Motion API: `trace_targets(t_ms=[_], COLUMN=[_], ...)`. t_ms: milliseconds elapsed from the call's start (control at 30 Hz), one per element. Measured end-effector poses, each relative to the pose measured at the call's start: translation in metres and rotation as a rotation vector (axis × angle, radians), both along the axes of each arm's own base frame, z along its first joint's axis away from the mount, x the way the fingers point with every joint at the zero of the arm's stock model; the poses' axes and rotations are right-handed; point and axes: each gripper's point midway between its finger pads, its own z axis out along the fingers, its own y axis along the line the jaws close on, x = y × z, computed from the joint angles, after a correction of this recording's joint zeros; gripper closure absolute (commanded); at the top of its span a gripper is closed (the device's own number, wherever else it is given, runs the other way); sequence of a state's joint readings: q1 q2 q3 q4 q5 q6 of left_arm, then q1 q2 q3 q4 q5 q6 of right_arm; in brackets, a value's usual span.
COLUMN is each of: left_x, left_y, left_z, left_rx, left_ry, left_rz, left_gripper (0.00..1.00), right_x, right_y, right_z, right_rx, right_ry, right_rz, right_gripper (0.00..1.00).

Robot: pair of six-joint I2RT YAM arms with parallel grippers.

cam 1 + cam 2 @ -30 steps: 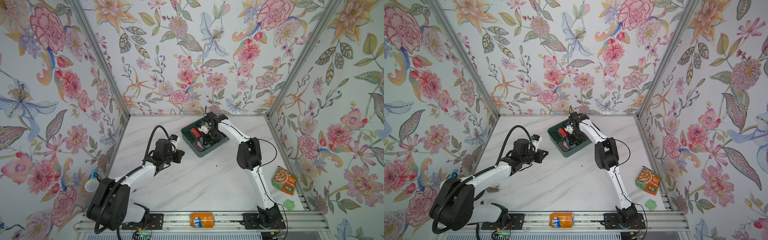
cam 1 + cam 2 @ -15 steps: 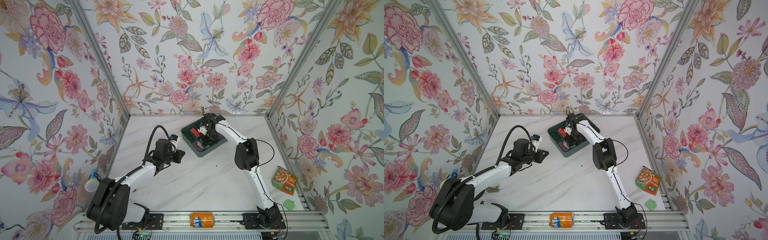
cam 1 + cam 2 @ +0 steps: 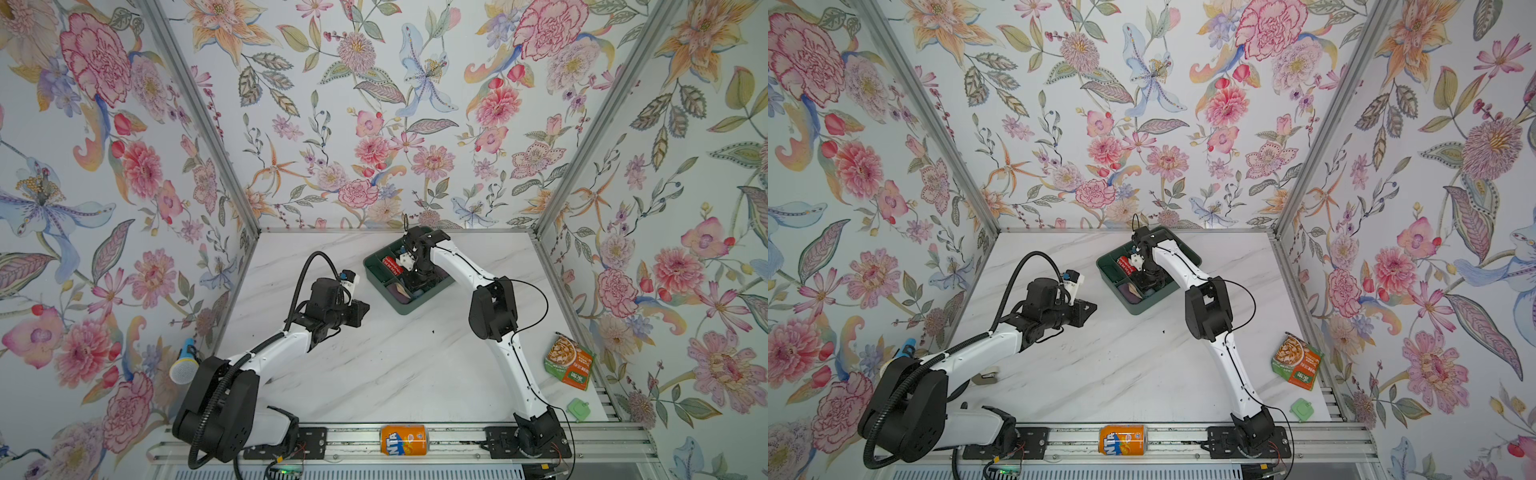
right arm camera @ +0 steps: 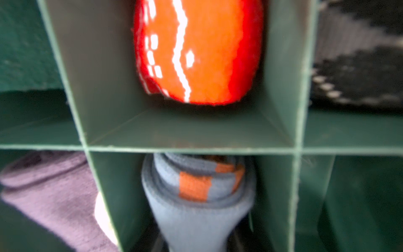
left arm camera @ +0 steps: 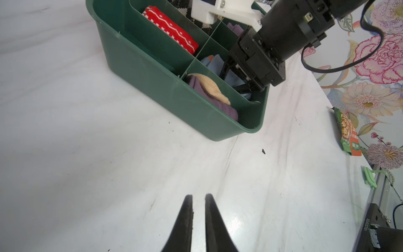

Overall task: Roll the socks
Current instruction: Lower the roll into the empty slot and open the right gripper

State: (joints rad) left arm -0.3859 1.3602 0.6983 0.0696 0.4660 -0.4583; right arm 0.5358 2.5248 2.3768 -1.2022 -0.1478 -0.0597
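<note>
At the front edge an orange soda can point(image 3: 403, 439) lies on its side on the rail, and a food packet point(image 3: 568, 365) sits at the right margin of the marble bench point(image 3: 374, 374). Further in, the left claw point(image 5: 198, 196) hovers over bare bench short of the bin, its black tips a narrow gap apart with nothing between them. Beyond it stands the green divided bin point(image 5: 152, 87), set at an angle toward the back of the bench. Its nearest corner compartment holds a purple and beige pair point(image 5: 209, 93), bundled together. The next compartment along holds the socks point(image 4: 196, 196), a grey-blue roll with orange bands showing at its end, lying lengthwise with that end toward the divider. The right claw point(image 5: 236, 83) reaches down into this same compartment with a finger on either side of the roll; the close view is blurred, so whether it grips the roll or merely flanks it cannot be told. Across the divider lies a red roll point(image 5: 172, 29) with a white pattern, and past that a black-and-grey knit point(image 4: 357, 65) fills a farther compartment.
</note>
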Motion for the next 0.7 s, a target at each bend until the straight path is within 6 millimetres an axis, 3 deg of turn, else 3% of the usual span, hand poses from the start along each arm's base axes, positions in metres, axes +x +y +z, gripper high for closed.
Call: trace_targets(t_ms=[400,700], left_x=[-0.004,-0.006], left_y=[0.003,0.007], left_z=[0.003,0.0], left_rx=[0.005,0.009], left_ry=[-0.006,-0.003], left_rz=[0.0,0.009], left_gripper=[0.82,0.8], right_x=[0.001,0.003], right_y=[0.0,-0.001], right_z=[0.005,0.02], right_rx=[-0.026,-0.031], right_ry=[-0.025,-0.062], right_rz=[0.0,-0.01], right_gripper=[0.55,0.5])
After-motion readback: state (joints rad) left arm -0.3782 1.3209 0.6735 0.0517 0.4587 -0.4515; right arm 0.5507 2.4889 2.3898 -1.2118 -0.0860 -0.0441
